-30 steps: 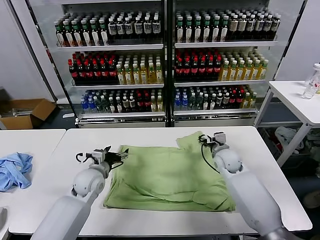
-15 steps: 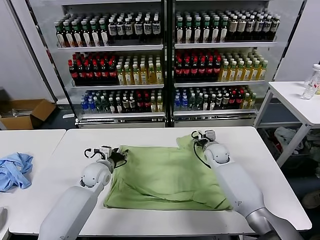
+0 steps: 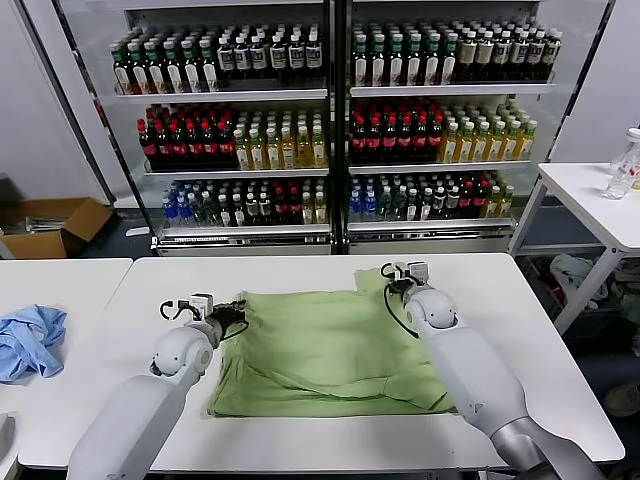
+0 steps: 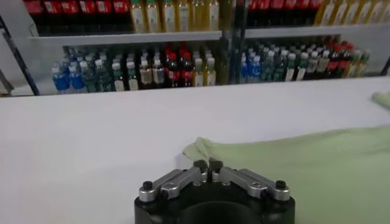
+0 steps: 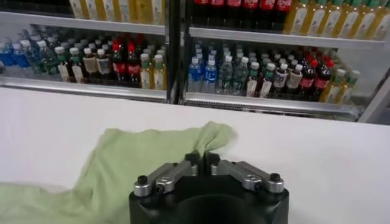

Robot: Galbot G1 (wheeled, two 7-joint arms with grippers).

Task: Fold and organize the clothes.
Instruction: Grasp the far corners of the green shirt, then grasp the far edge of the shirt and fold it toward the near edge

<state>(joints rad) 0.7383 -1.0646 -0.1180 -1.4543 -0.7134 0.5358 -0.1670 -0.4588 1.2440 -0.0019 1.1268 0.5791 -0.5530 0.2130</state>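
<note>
Head view: green shirt (image 3: pixel 325 350) flat on white table (image 3: pixel 300 275).
Left gripper (image 3: pixel 237 311): pinched closed on shirt's 10 o'clock corner.
Right gripper (image 3: pixel 396 279): clamped on 1 o'clock sleeve.
Around: blue garment (image 3: pixel 28 338) at 9 o'clock, bottle shelves (image 3: pixel 330 120) at 12.

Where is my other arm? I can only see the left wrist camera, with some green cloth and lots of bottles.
Observer: The right gripper is at the green shirt's far right corner, by the sleeve, with its fingers shut.
Operator: Is there more stuff lying around?
Observer: Yes, a crumpled light blue garment lies on the next table, to the left.
Operator: Is my shirt flat?
Observer: Mostly. It is spread on the white table, with wrinkles near its front edge.
</note>
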